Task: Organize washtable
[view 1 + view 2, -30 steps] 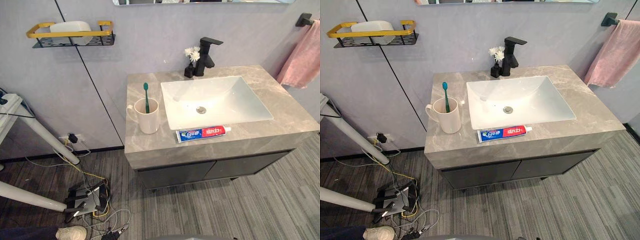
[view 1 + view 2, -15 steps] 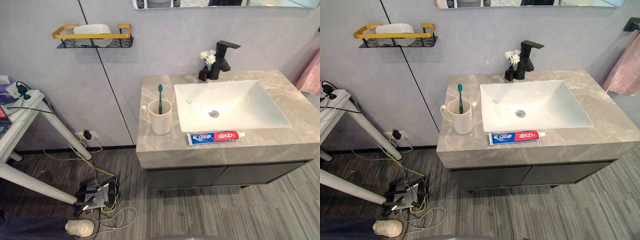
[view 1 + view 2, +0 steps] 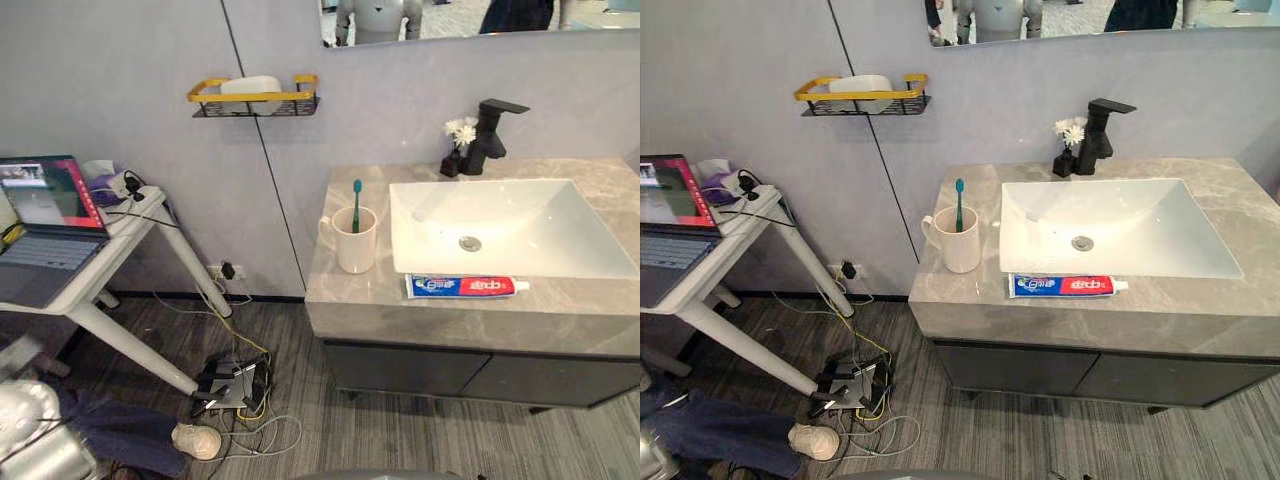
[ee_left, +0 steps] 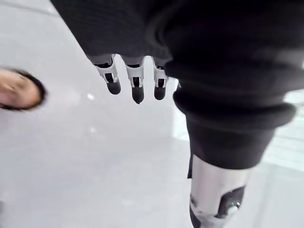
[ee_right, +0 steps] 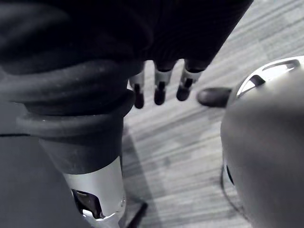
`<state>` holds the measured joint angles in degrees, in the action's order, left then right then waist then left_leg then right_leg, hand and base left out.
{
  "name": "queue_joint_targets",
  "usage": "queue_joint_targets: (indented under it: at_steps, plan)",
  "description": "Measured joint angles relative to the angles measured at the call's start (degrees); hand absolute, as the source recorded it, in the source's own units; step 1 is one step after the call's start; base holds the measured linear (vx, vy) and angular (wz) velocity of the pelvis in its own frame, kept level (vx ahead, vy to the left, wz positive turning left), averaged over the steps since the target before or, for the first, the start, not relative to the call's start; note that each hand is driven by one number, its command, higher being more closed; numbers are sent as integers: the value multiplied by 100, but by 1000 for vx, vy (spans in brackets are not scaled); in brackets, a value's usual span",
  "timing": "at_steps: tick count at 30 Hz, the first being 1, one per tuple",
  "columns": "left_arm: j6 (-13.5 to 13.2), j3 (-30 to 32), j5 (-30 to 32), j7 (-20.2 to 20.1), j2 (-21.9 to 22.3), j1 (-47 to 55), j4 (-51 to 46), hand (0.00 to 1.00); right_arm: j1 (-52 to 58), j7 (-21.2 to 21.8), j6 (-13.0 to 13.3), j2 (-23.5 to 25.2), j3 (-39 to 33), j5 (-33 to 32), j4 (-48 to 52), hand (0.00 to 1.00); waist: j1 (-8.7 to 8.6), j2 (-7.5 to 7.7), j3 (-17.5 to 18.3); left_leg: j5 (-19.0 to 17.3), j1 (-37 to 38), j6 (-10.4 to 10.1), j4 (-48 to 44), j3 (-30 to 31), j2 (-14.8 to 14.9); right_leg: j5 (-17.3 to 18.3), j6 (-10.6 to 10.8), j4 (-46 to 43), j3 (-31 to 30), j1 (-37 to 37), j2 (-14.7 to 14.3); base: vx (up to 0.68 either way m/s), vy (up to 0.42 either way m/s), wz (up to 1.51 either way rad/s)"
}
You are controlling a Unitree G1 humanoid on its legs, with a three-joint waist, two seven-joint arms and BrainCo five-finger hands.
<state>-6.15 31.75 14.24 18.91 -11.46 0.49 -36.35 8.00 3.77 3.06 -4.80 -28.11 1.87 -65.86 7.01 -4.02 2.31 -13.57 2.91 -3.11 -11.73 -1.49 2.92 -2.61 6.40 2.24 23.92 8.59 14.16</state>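
Toothpaste (image 3: pixel 462 287): flat on counter (image 3: pixel 345 292), right of centre, just in front of sink (image 3: pixel 520 212); blue-red label.
Cup (image 3: pixel 355 245): left of sink, toothbrush (image 3: pixel 356 203) upright inside.
Left hand (image 4: pixel 136 81): fingers loose, empty.
Right hand (image 5: pixel 159 89): fingers loose, empty.

- Left of the sink (image 3: pixel 1110 225): a cup (image 3: pixel 960 252) with an upright toothbrush (image 3: pixel 959 200) stands on the narrow surface (image 3: pixel 970 300).
- Before the sink: a toothpaste tube (image 3: pixel 1065 286) lies along the front strip.
- Behind the sink: faucet (image 3: pixel 1098 130) and flowers (image 3: pixel 1070 132).
- Right of the sink: bare surface.
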Motion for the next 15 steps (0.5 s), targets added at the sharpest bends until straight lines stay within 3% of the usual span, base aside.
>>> queue_joint_targets:
  at_steps: [2,4,9,13,15]
  plan:
    - [-88,-1295,-2,-393,-278,-458,-32,0,-14,5,3,-27,309,-1,-7,0,-22,66,-24,110,-41,-46,-6,19,-3,6,9,-1,23,-12,-2,-97,-79,5]
    - [-134,-2191,-8,-698,-477,-902,1,0,-57,11,8,-33,537,-3,-16,0,-65,126,-64,214,-99,-75,4,25,2,16,22,-11,15,-75,-7,-109,-89,1]
    - [-323,-4261,-82,-1420,-677,-2257,606,0,-199,28,5,-171,890,-27,-24,0,-324,35,-103,359,-111,-114,153,-19,36,68,94,-14,-114,-205,-33,-127,-85,-9]
    - [-319,-5127,-131,-1870,-666,-2689,1115,0,-199,33,-9,-208,902,-36,-24,0,-359,-18,-106,359,-119,-114,189,-103,88,84,115,-18,-313,-342,-77,-100,-42,-20]
    - [-314,-5499,-108,-2139,-649,-2724,1381,0,-197,38,-55,-258,1053,-79,-22,0,-488,-17,-102,368,-105,-99,301,-93,135,80,121,-18,-371,-410,-133,-124,-51,-11]
